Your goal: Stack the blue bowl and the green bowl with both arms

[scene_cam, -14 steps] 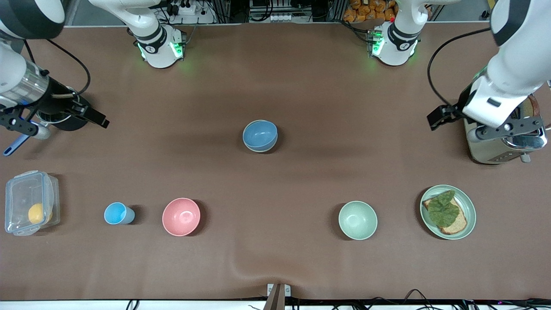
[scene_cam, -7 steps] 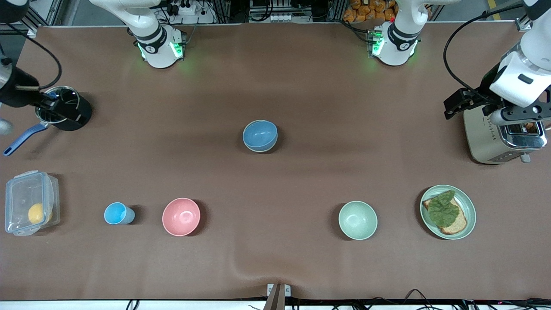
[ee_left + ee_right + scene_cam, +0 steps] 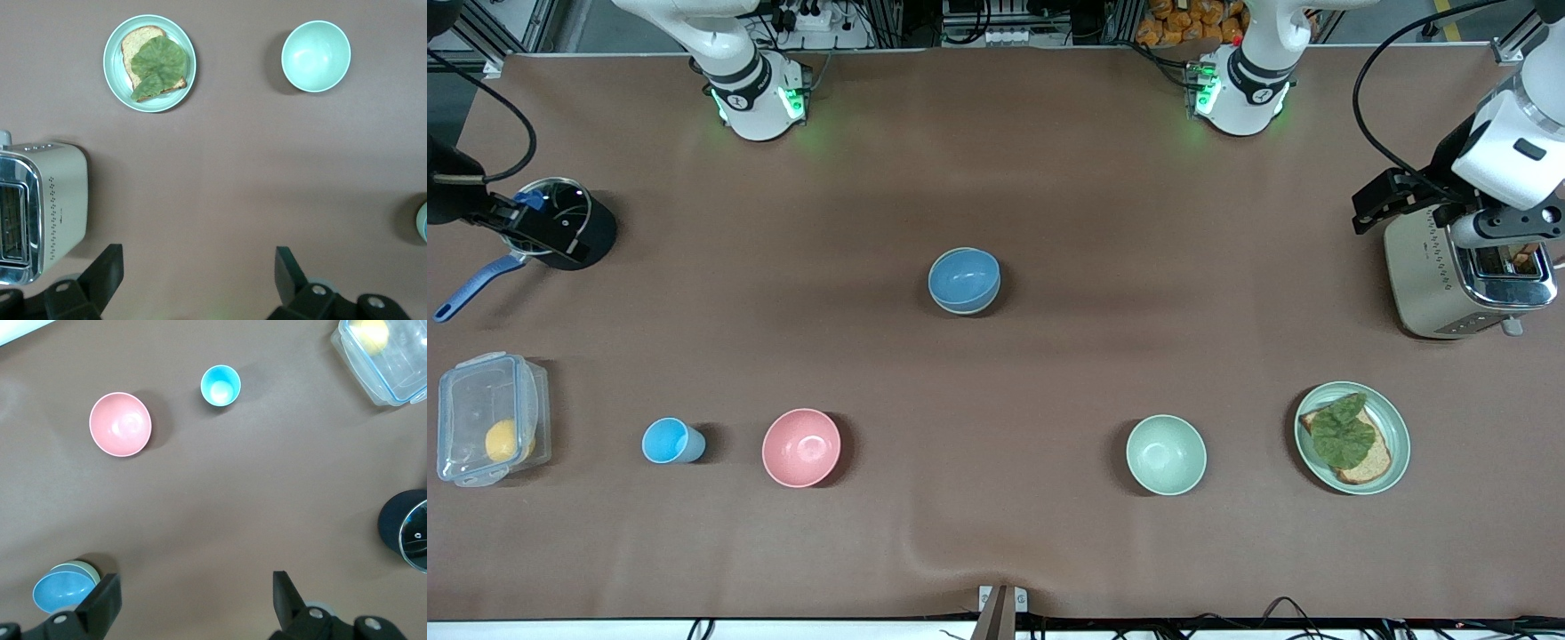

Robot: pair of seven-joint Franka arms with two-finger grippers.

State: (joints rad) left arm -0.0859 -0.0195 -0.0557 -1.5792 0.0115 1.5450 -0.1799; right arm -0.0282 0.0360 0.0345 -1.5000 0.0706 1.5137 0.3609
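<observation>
Left gripper (image 3: 197, 283) up in the air beside the toaster (image 3: 1449, 284), fingers spread wide, holding nothing. Right gripper (image 3: 193, 605) just as wide and just as empty, up by the black pot (image 3: 574, 233) at the right arm's end of the table. Mid-table, well apart from both: the 2 bowls as 1 stack, blue bowl (image 3: 963, 277) nested upright in the green bowl (image 3: 85, 571) (only a crescent of green rim showing).

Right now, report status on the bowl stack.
Left pincer open, up beside the toaster. Right pincer open, up beside the black pot. Blue bowl sits inside green bowl, mid-table. Nothing touching the stack.
</observation>
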